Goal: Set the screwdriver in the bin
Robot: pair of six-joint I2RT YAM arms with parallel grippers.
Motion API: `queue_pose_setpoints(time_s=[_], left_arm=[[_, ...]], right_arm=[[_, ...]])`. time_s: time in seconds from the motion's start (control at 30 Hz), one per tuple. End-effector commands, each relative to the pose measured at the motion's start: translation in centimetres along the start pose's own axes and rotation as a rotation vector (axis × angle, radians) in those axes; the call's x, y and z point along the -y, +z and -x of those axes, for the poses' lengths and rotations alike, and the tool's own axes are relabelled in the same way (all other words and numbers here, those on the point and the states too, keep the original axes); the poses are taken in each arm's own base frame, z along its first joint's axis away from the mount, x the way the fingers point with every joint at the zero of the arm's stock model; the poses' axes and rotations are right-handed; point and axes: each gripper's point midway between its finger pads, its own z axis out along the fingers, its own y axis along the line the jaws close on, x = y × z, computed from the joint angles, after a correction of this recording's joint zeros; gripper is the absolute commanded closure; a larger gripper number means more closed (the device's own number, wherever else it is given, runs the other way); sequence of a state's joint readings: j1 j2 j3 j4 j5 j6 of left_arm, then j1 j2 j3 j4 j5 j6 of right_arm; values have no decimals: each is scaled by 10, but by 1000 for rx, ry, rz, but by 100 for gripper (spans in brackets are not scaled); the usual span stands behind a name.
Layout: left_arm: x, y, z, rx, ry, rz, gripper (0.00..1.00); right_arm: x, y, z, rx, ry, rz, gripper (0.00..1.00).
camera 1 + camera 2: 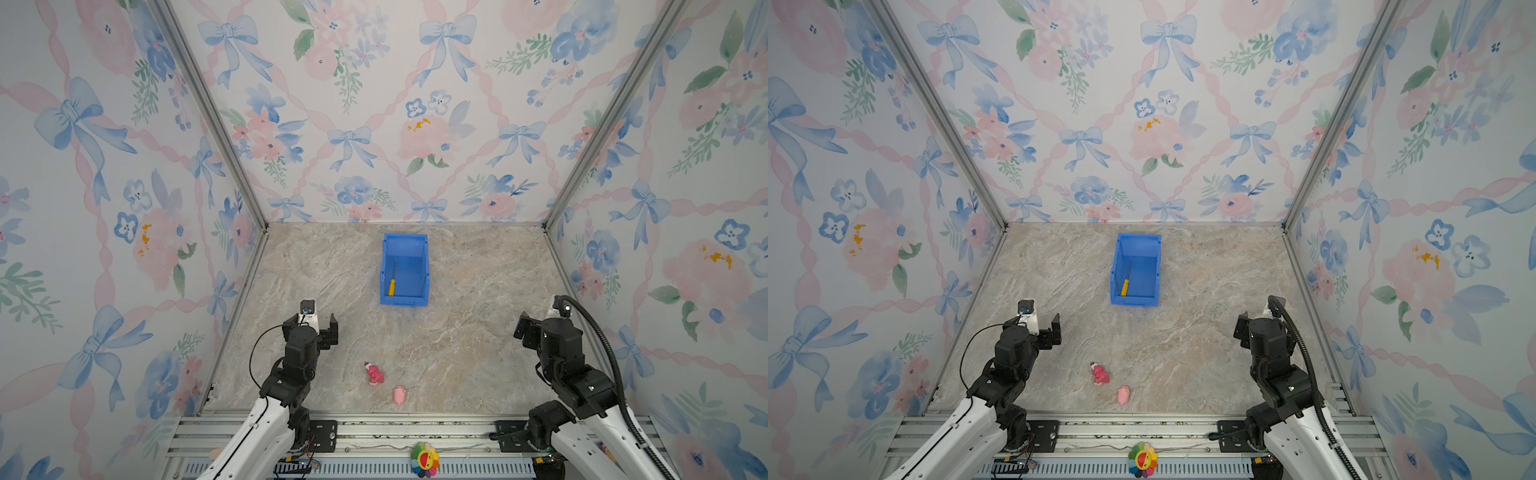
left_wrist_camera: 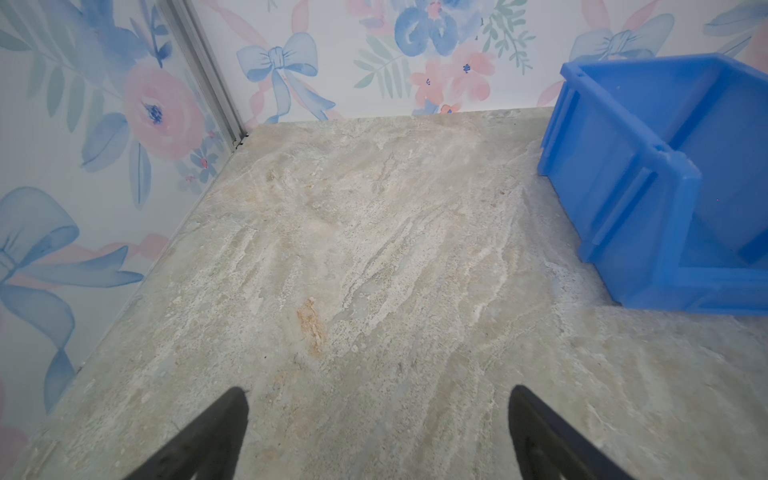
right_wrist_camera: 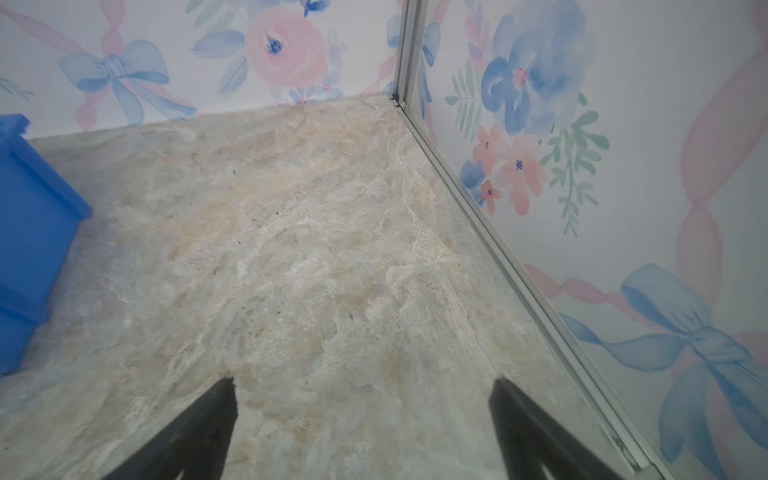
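Observation:
The screwdriver (image 1: 391, 284) (image 1: 1125, 284), with its yellow handle and thin silver shaft, lies inside the blue bin (image 1: 405, 245) (image 1: 1138, 245), along the bin's left wall, handle toward the low front lip. The bin stands at the far middle of the marble table. My left gripper (image 1: 320, 323) (image 1: 1044, 325) (image 2: 378, 399) is open and empty, hovering near and to the left of the bin (image 2: 623, 187). Over on the near right, my right gripper (image 1: 538, 320) (image 1: 1256, 322) (image 3: 363, 386) is also open and empty, well clear of the bin (image 3: 29, 232). The screwdriver does not show in either wrist view.
Two pink toy figures (image 1: 375, 374) (image 1: 400, 395) lie on the table near the front between the arms. A colourful flower toy (image 1: 424, 459) sits on the front rail. Floral walls with metal corner posts (image 3: 405, 50) close in the table on three sides.

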State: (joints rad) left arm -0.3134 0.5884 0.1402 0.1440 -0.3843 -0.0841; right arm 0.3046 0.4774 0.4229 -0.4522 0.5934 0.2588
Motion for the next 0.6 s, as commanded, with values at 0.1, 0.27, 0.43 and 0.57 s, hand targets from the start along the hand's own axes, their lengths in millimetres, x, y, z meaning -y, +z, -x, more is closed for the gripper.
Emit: queue_pose_setpoints(time_s=[0.1,0.27,0.43,0.57], left_arm=[[0,12,-2,49,77,13,2],[9,33,8,72,115,-28,2],[13,55,17,83,126,-60,2],[11,76,26,89,100,-81,2]], right_arm=[[-5,27,1,105,-16,34,3],[-25,61,-12,64,-13,108,3],[-40,89,8,105,-25,107,3],[-58,112,25,149,-35,137,3]])
